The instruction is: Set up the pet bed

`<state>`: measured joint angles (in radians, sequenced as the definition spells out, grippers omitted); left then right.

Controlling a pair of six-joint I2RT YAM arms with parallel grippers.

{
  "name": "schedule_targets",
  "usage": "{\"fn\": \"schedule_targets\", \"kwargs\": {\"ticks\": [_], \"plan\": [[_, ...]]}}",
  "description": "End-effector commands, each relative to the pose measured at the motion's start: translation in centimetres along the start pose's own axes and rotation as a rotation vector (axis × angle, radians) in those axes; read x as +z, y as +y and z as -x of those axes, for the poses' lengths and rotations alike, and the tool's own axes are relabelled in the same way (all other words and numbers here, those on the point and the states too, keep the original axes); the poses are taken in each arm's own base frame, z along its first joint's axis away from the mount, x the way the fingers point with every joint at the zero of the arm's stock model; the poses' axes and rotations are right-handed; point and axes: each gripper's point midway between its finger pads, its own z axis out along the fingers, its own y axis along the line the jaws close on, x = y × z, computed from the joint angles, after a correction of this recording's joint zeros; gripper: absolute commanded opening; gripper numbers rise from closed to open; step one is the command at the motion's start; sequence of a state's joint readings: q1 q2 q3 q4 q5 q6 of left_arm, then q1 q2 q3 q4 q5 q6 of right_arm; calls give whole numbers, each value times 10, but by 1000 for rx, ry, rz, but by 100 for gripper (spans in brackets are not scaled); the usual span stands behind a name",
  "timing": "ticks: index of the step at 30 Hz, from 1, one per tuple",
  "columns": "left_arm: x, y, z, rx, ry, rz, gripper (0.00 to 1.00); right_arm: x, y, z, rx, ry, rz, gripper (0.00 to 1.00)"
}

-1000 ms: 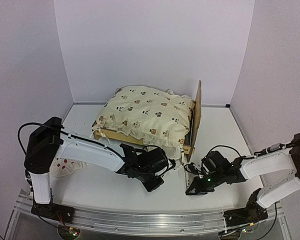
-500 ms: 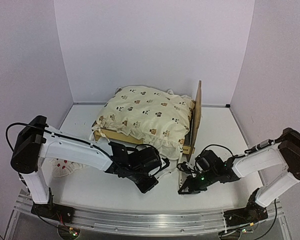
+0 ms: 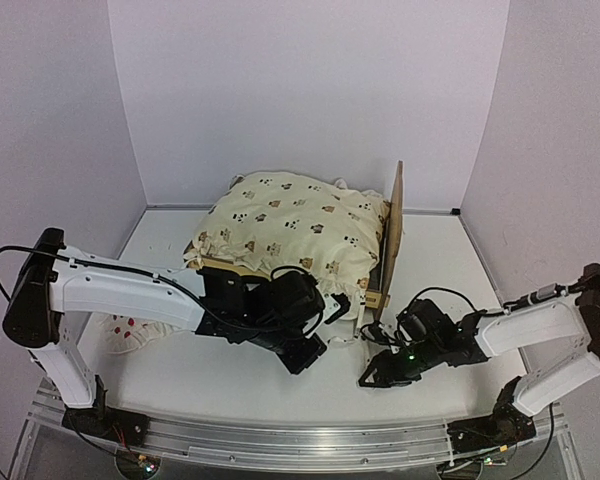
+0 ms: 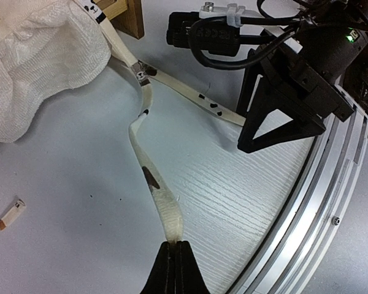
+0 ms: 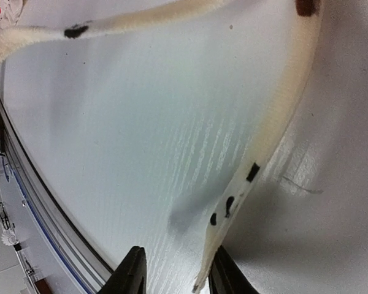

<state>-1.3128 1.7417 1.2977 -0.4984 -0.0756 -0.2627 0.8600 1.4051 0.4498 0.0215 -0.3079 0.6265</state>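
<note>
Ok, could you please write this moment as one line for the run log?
left claw: shut on cream tie | right claw: open, second tie end between fingers | quilt: draped over pet bed

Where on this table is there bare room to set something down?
Bare table lies right of the headboard and in the back-left corner beside the quilt. In front of the bed it is crowded: left arm, right arm and the cream ties meet there, with the pillow under the left arm.
</note>
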Motion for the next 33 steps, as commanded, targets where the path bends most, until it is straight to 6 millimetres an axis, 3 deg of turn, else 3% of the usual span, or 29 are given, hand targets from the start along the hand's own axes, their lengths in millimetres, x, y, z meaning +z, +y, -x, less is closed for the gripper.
{"fn": "schedule_targets", "kwargs": {"ticks": [1, 9, 14, 19, 26, 33], "plan": [[-7, -5, 13, -5, -27, -6, 0, -11, -26, -22, 14, 51, -117, 47], [-4, -39, 34, 56, -59, -89, 0, -42, -31, -20, -33, -25, -176, 66], [-6, -15, 23, 56, -20, 49, 0, -58, -35, -13, -45, -111, -209, 67], [-20, -1, 6, 5, -8, 91, 0, -64, -34, -3, -51, -158, -225, 66], [1, 6, -19, -3, 58, 118, 0, -61, -24, 16, -65, -194, -213, 61], [25, 4, -36, -3, 96, 101, 0, -32, -7, 25, -27, -140, -134, 53]]}}
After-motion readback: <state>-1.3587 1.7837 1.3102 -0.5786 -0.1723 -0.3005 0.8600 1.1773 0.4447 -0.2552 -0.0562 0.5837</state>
